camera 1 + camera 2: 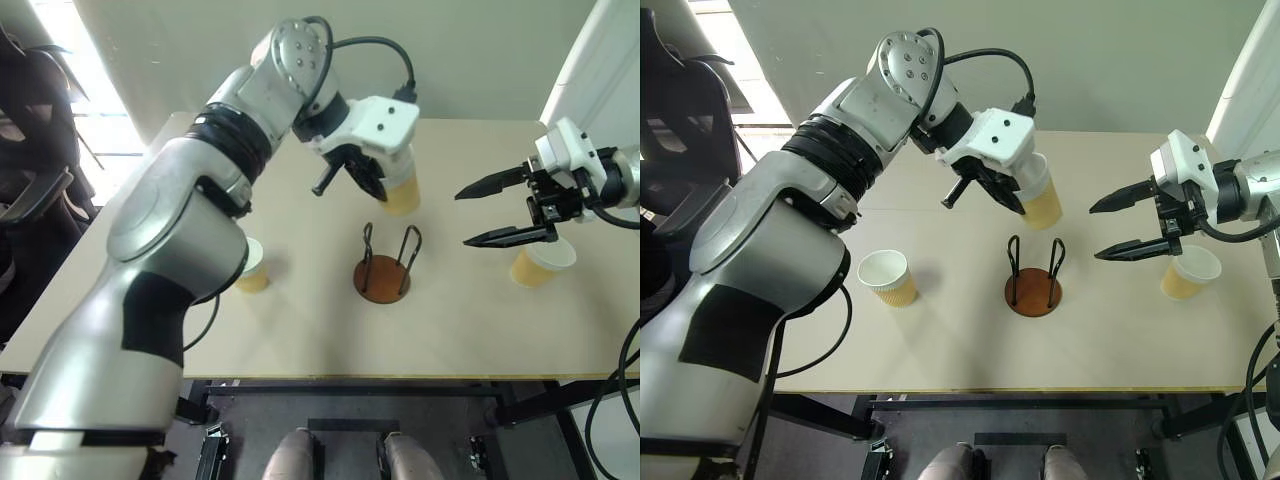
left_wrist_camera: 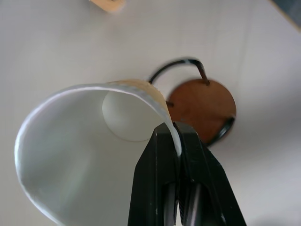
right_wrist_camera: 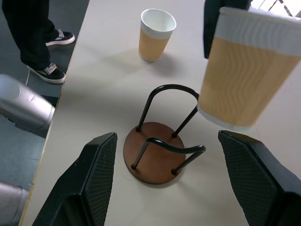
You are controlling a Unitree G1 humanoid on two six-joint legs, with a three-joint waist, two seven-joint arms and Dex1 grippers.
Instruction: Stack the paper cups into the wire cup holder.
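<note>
Left gripper (image 2: 178, 141): fingers pinched tight on rim of a paper cup (image 1: 1040, 203) — raised at 12 o'clock from the wire cup holder (image 1: 1033, 291).
Right gripper (image 1: 1108, 230): jaws wide apart, empty.
Other cups: one (image 1: 890, 277) at 9 o'clock, one (image 1: 1190, 273) at 3 o'clock — both on table (image 1: 960, 340).

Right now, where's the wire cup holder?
The wire cup holder stands empty at the table's middle, between the two standing paper cups, just below the cup the left gripper holds.

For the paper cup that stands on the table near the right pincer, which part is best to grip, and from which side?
Grip the rim wall of the paper cup, one finger inside and one outside, coming from above. It stands upright with its mouth open upward, and the open right pincer hovers beside it, so the rim is probably the easiest part to reach.
</note>
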